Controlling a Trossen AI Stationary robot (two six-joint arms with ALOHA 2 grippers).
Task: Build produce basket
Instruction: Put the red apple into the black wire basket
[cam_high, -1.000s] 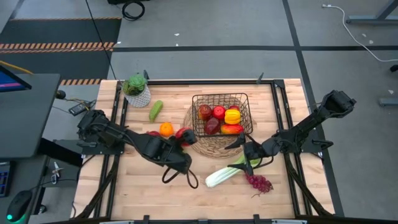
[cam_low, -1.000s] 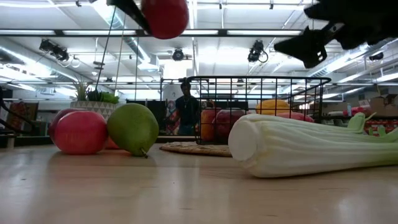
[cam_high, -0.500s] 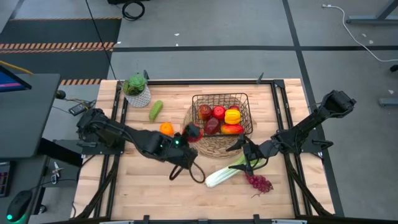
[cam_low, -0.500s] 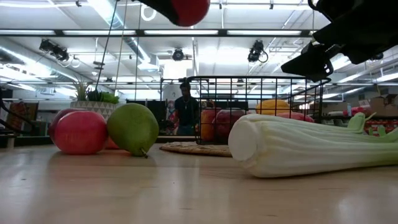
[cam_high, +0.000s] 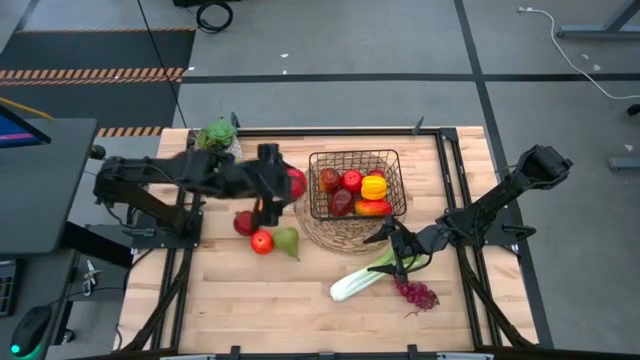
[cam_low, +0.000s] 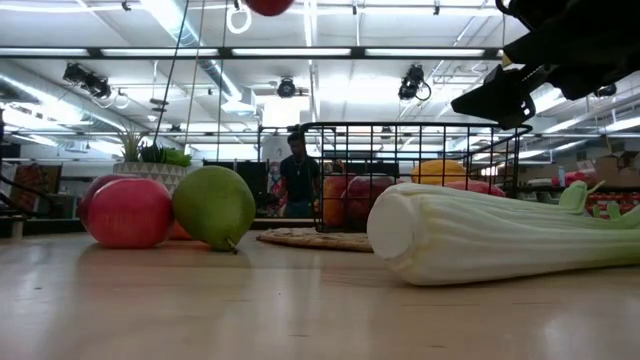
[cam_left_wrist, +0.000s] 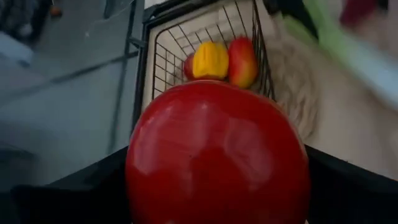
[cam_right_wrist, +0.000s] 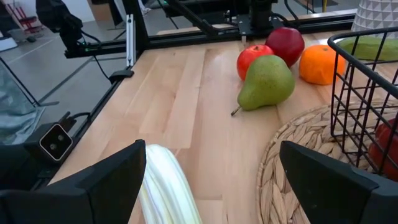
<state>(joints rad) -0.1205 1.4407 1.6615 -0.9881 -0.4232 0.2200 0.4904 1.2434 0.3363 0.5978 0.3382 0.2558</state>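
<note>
My left gripper (cam_high: 287, 185) is shut on a red apple (cam_high: 297, 183), held high just left of the black wire basket (cam_high: 392, 160). The basket stands on a round straw mat (cam_high: 322, 235) and holds red apples and a yellow pepper (cam_high: 374, 186). My right gripper (cam_high: 396, 246) is open and hovers over the leafy end of the pale-green celery (cam_high: 362, 279), its fingers either side of it without touching. Purple grapes (cam_high: 417, 294) lie beside the celery. A red apple (cam_high: 262, 241), a darker apple (cam_high: 243, 222) and a green pear (cam_high: 288, 241) rest on the table. My left gripper pinches the red apple (cam_left_wrist: 217, 155) between its two fingers (cam_left_wrist: 348, 186), which lie on the apple's opposite sides. They reach from the table's left, slanting down. The apple is lifted clear, high above the table, with only its underside (cam_low: 268, 4) showing in the low view.
A potted plant in a white pot (cam_high: 219, 140) stands at the far left corner, close behind my left arm. An orange (cam_right_wrist: 319, 64) lies by the mat's left edge. Bare wood stretches along the near edge (cam_high: 240, 310). A person (cam_low: 297, 175) stands in the room behind.
My left gripper, shut on the red apple, has risen and swung from the table's near middle toward the far edge, ending beside the basket's left side. That has uncovered the apples and the pear on the table. My right gripper has sunk a little toward the celery.
</note>
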